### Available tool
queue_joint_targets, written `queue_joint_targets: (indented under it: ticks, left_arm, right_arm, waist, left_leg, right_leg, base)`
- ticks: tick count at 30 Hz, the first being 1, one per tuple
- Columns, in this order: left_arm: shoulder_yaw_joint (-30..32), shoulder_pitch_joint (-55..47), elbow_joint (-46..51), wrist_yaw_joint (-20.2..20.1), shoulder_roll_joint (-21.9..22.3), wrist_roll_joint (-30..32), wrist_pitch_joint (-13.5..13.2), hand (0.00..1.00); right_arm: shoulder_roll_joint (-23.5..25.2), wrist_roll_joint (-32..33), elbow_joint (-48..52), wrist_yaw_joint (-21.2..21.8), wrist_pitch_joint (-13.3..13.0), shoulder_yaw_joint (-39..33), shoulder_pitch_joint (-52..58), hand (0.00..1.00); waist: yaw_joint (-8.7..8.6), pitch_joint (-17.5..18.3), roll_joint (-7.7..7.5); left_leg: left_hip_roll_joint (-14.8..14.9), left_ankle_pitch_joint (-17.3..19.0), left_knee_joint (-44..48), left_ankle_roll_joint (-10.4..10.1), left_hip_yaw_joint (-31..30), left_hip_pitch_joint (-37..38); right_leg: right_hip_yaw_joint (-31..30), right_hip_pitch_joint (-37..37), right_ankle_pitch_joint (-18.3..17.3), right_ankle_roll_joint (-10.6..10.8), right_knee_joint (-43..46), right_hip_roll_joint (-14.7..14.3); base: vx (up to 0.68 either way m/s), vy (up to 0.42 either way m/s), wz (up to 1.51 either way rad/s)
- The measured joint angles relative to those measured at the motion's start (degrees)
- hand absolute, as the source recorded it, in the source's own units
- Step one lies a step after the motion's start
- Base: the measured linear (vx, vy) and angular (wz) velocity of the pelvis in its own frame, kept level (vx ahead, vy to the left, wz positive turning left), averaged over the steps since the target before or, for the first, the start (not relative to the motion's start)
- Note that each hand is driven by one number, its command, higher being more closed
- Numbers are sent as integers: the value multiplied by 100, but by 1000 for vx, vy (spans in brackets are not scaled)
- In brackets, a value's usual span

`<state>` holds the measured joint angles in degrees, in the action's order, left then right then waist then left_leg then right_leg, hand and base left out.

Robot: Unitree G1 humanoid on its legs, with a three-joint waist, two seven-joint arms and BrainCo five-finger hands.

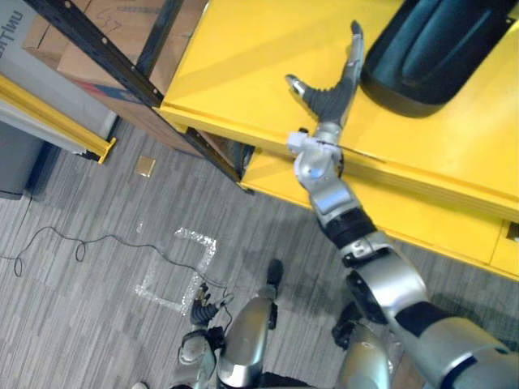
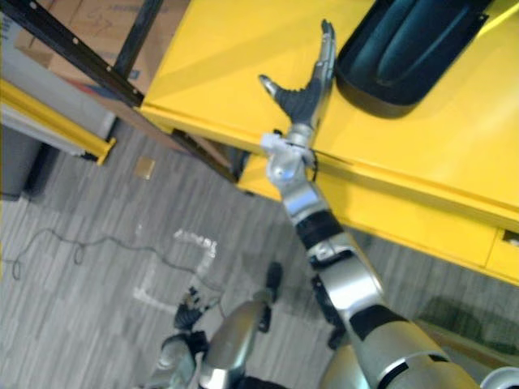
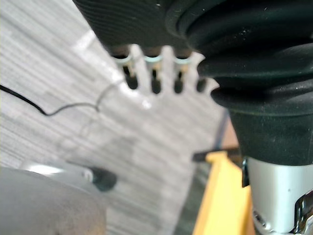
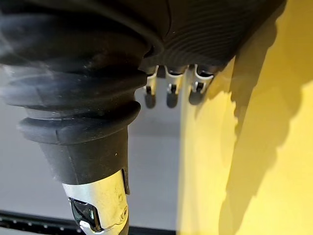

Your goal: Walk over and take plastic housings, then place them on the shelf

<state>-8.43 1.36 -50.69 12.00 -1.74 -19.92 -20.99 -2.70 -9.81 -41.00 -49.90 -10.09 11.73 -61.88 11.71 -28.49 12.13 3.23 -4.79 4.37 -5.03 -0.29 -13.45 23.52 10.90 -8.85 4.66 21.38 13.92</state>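
The right robot hand (image 1: 328, 97) hovered open and empty over the yellow table (image 1: 243, 65), fingertips just beside the dark plastic housing (image 1: 430, 49), so a careless reach might have shoved the housing away instead of grasping it.

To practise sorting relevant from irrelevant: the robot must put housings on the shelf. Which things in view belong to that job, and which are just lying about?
Job: housing; yellow shelf; right hand, open beside the housing; left hand, hanging low.
Lying about: cardboard boxes; brown square on the floor; tape marks.
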Motion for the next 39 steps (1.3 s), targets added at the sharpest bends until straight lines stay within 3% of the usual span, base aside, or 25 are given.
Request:
queue_joint_targets:
  ticks: [6, 8, 13, 16, 20, 25, 26, 29, 32, 33, 39]
  left_arm:
    - [-95, 0, 0, -3, -3, -12, 9, 0]
    - [-111, 0, -1, -18, -3, -42, 25, 0]
    - [-115, -1, -6, -173, -4, -40, 93, 0]
    - [-96, -3, -7, -200, -7, -32, 114, 0]
    - [12, -37, -9, -208, -8, 17, 122, 0]
    - [351, -150, -5, -202, -56, -10, 227, 0]
    - [365, -175, 4, -202, -136, -34, 229, 0]
    - [387, -187, 6, -197, -375, -44, 251, 0]
    - [407, -187, 7, -164, -405, -48, 268, 0]
    - [456, -187, 11, -152, -401, -47, 269, 0]
    - [565, -187, 5, -64, -416, -52, 273, 0]
  right_arm:
    - [-61, 12, -24, 29, 29, -124, 2, 0]
    - [-79, 155, -50, 247, -85, -121, 2, 0]
    - [-216, 469, -91, 1542, -442, 228, 84, 0]
    - [-280, 458, 34, 1917, -606, 608, 106, 0]
    - [-388, 459, 1537, 2603, -986, 1033, 632, 0]
    - [-525, 826, 3656, 3240, -944, 1236, 1287, 0]
    - [-622, 1029, 4080, 3383, -872, 1200, 1527, 0]
    - [-938, 1289, 4537, 3721, -576, 1069, 2070, 0]
    - [-1110, 1498, 4536, 3816, -300, 983, 2390, 0]
    - [-1124, 1603, 4536, 3872, -253, 978, 2447, 100]
    - [-1122, 1827, 4532, 3929, -245, 1004, 2545, 100]
  waist:
    - [-11, 0, 0]
    - [-17, 0, 0]
    - [-78, 0, 0]
    - [-150, 0, -1]
    - [-210, -3, -8]
    - [-483, -23, -236]
    - [-563, -24, -363]
    - [-700, -14, -673]
    - [-765, -12, -798]
    - [-777, -22, -815]
    - [-754, -26, -897]
  left_leg:
    - [8, 0, -1, 0, 47, 52]
    - [14, -1, -1, -1, 56, 70]
    - [18, -1, -21, -1, 70, 143]
    - [26, -6, -28, -3, 75, 147]
    - [75, -6, -84, -4, 113, 269]
    - [163, -4, -196, -6, 281, 419]
    - [186, -3, -197, -8, 351, 432]
    - [238, 11, -200, -23, 482, 436]
    - [252, 15, -208, -17, 569, 435]
    - [252, 18, -215, -13, 589, 435]
    - [241, 20, -231, -7, 602, 418]
  right_leg:
    - [-37, -12, 1, 1, 17, 2]
    - [-45, -18, 1, 1, 24, 2]
    - [-52, -92, 1, 1, 19, 1]
    - [-52, -97, 3, 3, 15, -6]
    - [-77, -212, 13, 11, -79, -74]
    - [-184, -287, 41, 20, -198, -187]
    - [-223, -290, 64, 21, -239, -217]
    - [-347, -287, 199, -5, -399, -334]
    - [-424, -291, 307, 3, -521, -399]
    - [-460, -290, 339, 13, -564, -410]
    - [-475, -292, 395, 33, -621, -413]
  base:
    - [0, -7, -3]
    - [-2, -14, -4]
    - [0, -2, -1]
    - [0, 0, 0]
    - [37, -21, -5]
    - [47, -28, -14]
    - [26, -9, -16]
    - [28, -3, -26]
    - [5, 9, -14]
    - [-18, 22, -11]
    - [-3, 4, -1]
